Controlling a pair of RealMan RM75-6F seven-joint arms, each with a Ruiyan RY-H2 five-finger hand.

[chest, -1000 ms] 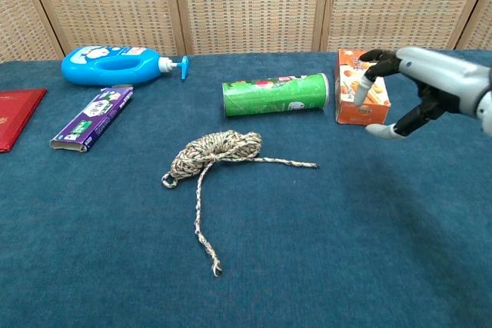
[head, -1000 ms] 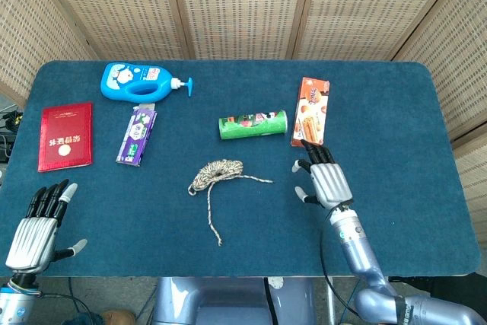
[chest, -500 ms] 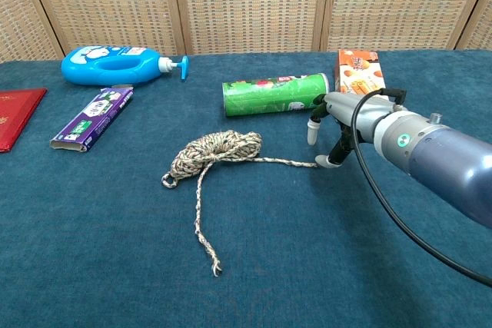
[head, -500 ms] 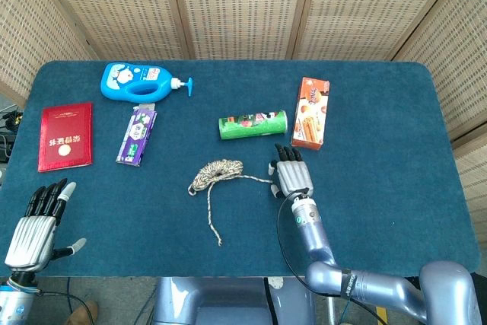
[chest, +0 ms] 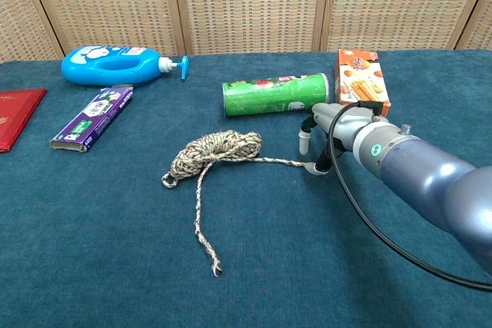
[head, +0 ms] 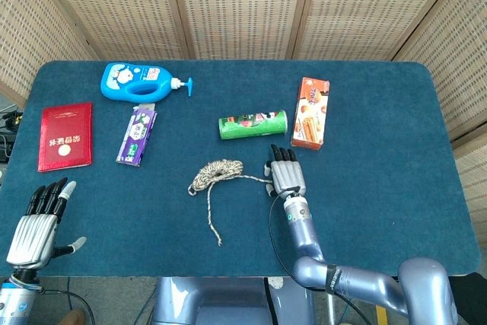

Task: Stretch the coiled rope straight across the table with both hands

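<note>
- Reaching down, the right hand has its fingers spread apart, and one fingertip touches the end of the speckled beige rope. It holds nothing.
- That rope lies in a loose coil in the middle of the dark blue table. One loose end runs right to the right hand, and the other runs toward the near edge.
- Held above the near left corner, the left hand is spread wide and holds nothing, well apart from the rope.
- A green tube can lies on its side just behind the right hand.
- An orange box lies beside the can.
</note>
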